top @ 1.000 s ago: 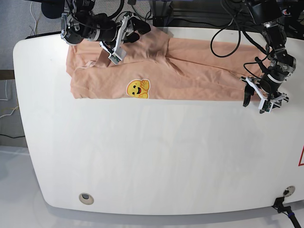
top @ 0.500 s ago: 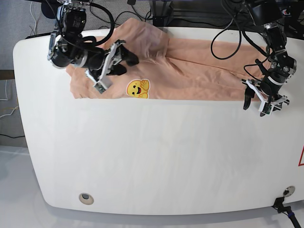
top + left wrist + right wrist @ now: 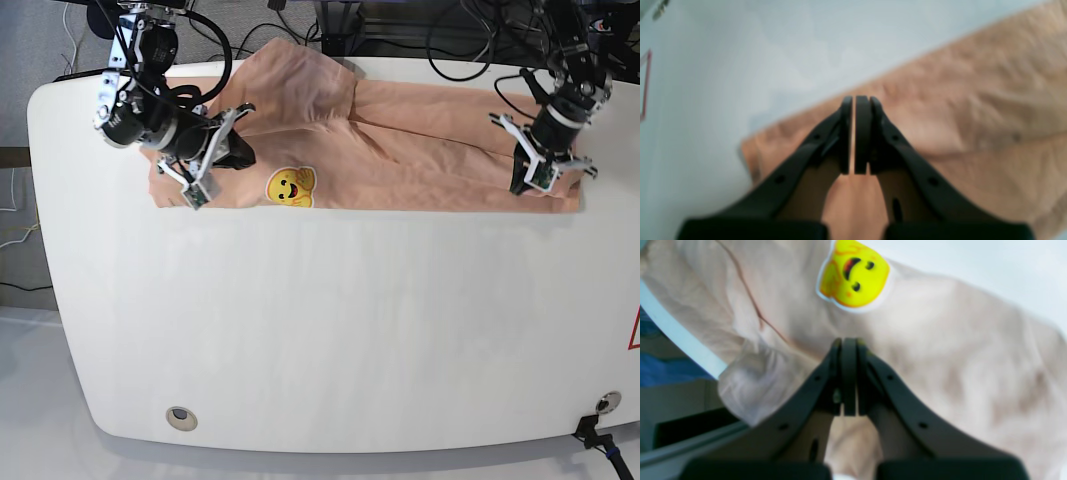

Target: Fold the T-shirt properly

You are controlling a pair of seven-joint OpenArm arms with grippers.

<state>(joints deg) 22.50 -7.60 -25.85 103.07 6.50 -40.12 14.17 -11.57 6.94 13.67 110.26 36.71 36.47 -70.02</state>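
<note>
Two robot arms hover over a peach T-shirt spread in a long band across the far side of a white desk. Left fingers are pressed together, holding nothing, above the shirt's end. Right fingers are likewise closed and empty, near the yellow smiling-face print.

Bright even light, wrist views soft-focus, base sharp
</note>
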